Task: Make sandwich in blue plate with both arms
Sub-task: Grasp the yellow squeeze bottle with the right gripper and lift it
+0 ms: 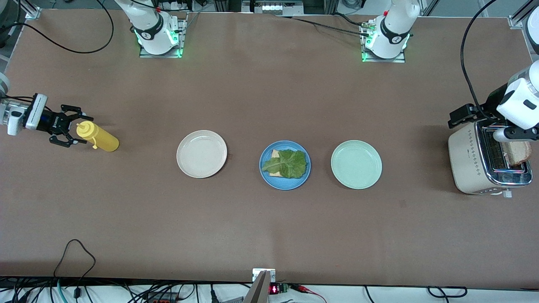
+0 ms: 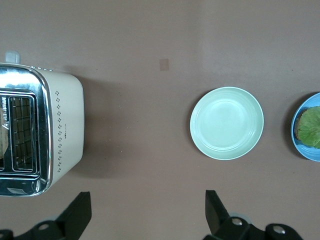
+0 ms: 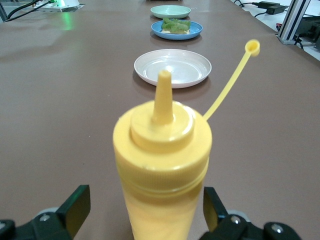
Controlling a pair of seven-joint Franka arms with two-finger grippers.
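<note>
We saw the blue plate (image 1: 285, 165) in the middle of the tabletop (image 1: 269, 227), between a cream plate (image 1: 201, 153) and a pale green plate (image 1: 356, 164). On it lay one bread slice (image 1: 276, 155) under a lettuce leaf (image 1: 287, 164). The right gripper (image 1: 70, 126) had its jaws apart around a yellow bottle (image 1: 98, 136). The left gripper (image 2: 147, 212), jaws apart, hung over the tabletop beside the toaster (image 1: 476, 162), where a second bread slice (image 1: 518, 152) stood.
</note>
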